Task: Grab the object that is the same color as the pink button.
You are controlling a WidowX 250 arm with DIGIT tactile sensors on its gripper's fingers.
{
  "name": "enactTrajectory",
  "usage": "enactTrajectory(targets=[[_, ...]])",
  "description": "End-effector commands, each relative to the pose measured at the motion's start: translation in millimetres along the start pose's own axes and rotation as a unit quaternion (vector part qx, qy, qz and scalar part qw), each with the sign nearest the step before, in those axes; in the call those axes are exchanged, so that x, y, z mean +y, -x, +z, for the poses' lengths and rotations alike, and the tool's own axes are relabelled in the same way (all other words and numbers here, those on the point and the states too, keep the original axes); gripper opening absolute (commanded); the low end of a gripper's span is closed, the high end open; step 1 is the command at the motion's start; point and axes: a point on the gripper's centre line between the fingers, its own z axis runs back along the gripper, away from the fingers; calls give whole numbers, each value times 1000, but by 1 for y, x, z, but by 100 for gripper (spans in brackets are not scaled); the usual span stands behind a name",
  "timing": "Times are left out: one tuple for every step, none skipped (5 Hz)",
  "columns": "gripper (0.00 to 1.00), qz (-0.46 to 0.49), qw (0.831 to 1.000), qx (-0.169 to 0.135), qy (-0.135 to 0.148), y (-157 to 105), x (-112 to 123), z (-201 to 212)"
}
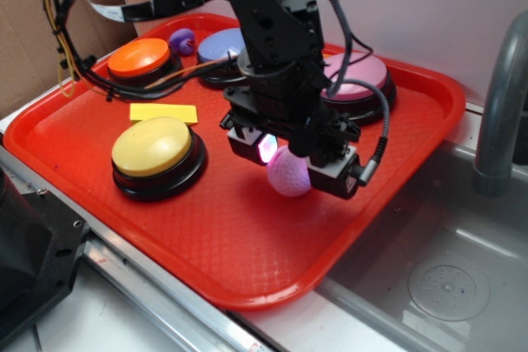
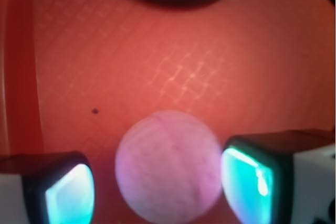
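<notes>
**Pink ball between the pads, jaws not yet closed**

Red plastic tray (image 1: 247,261) fills the workspace, set on a metal counter beside a grey sink basin (image 1: 445,269). On the tray stand four big domed push-buttons: the yellow button (image 1: 154,147) nearest the front left, the orange button (image 1: 140,58) behind it, the blue-purple button (image 1: 224,45) further back, and the pink button (image 1: 363,76) at the back right, partly hidden by the arm. A flat yellow block (image 1: 163,112) lies between the yellow and orange buttons, and a small purple toy (image 1: 181,38) sits near the tray's back rim.

The gripper (image 1: 290,158) is low over the middle of the tray, and the pink ball (image 1: 289,173) sits between its fingers, close in front of the pink button. Matching the colour and reaching the right object look done. What remains, as I judge it, is a firm squeeze and a lift.

The exterior view gives the layout and shows that the ball is the one matching the pink button, but the fingers hide the contact there. The wrist view shows the ball (image 2: 168,167) on or just above the tray floor, the right pad (image 2: 247,179) touching or nearly touching its side, while a sliver of red shows between the ball and the left pad (image 2: 71,195). So the jaws bracket the ball closely, but they do not clamp it yet.
</notes>
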Motion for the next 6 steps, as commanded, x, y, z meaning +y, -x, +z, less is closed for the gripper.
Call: enactTrajectory(targets=[[39, 12, 1000, -13, 12, -12, -4, -2], [0, 18, 1000, -14, 12, -13, -1, 0], [0, 27, 999, -16, 9, -22, 9, 7], [0, 32, 999, -18, 0, -33, 25, 26], [0, 49, 998, -31, -4, -47, 48, 58], [0, 92, 994, -54, -12, -59, 79, 89]])
